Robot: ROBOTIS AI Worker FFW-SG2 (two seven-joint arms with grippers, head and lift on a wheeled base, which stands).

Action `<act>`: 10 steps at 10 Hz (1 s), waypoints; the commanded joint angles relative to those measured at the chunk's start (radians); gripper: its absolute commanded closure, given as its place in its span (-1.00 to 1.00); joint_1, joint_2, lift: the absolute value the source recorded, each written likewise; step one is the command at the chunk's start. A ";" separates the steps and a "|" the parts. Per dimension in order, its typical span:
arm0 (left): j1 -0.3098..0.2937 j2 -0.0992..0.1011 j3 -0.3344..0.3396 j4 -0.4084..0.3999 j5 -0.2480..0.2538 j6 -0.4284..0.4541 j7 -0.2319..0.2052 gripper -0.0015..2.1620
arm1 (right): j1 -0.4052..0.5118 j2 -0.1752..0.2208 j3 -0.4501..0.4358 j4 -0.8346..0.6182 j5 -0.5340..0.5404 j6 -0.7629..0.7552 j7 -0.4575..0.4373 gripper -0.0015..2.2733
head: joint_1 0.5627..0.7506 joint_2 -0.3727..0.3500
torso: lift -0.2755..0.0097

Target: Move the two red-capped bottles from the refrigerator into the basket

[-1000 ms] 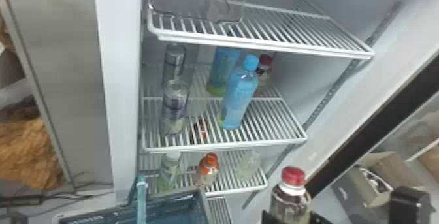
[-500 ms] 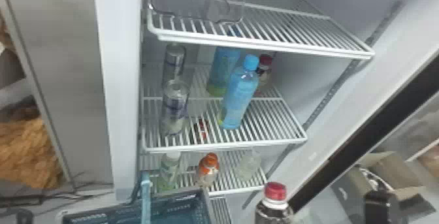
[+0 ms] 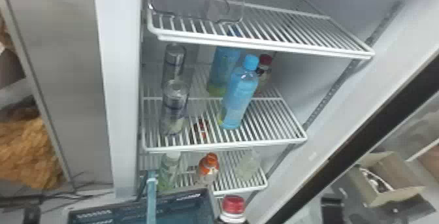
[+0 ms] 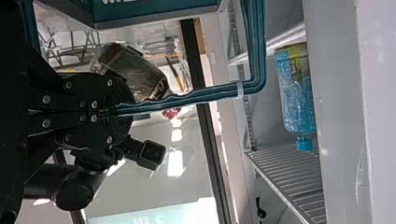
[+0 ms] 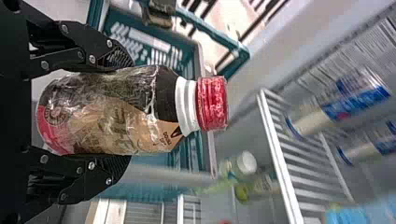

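The held red-capped bottle (image 3: pixel 233 205) stands low in the head view, just right of the basket (image 3: pixel 212 200); a black part of my right arm (image 3: pixel 331 207) is farther right. In the right wrist view my right gripper (image 5: pixel 123 112) is shut on this bottle's body (image 5: pixel 112 114), cap pointing away from the fingers, with the basket (image 5: pixel 198 60) behind. Another red-capped bottle (image 3: pixel 265 73) stands at the back right of the middle shelf, partly behind a blue bottle. My left gripper (image 4: pixel 119 109), in the left wrist view, is shut on the basket's handle (image 4: pixel 187 99).
On the middle shelf (image 3: pixel 225 147) stand two blue bottles (image 3: pixel 240 92) and two silver cans (image 3: pixel 174 109). An orange-capped bottle (image 3: pixel 208 169) and others stand lower. The fridge's side wall (image 3: pixel 117 92) rises left of the shelves; a dark door edge (image 3: pixel 352 151) slants at right.
The held red-capped bottle has moved left and slightly down, toward the basket, along with the right arm. The basket and its handle have shifted slightly right.
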 commanded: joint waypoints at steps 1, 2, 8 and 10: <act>-0.008 0.001 -0.010 0.000 0.007 -0.002 0.000 0.11 | -0.040 -0.013 0.047 0.053 -0.007 0.001 0.009 0.13 | 0.41 -0.94 | 0.93; -0.013 0.001 -0.014 0.002 0.009 -0.005 0.000 0.11 | -0.052 -0.016 0.061 0.075 -0.015 -0.009 0.012 -0.07 | 0.41 -0.94 | 0.93; -0.008 0.001 -0.016 0.002 0.009 -0.005 0.000 0.11 | -0.052 -0.010 0.001 0.114 -0.062 -0.186 0.028 -0.86 | 0.41 -0.94 | 0.93; -0.003 0.001 -0.012 0.002 0.013 -0.005 0.000 0.11 | -0.049 0.010 -0.058 0.110 -0.047 -0.299 0.028 -0.86 | 0.41 -0.94 | 0.93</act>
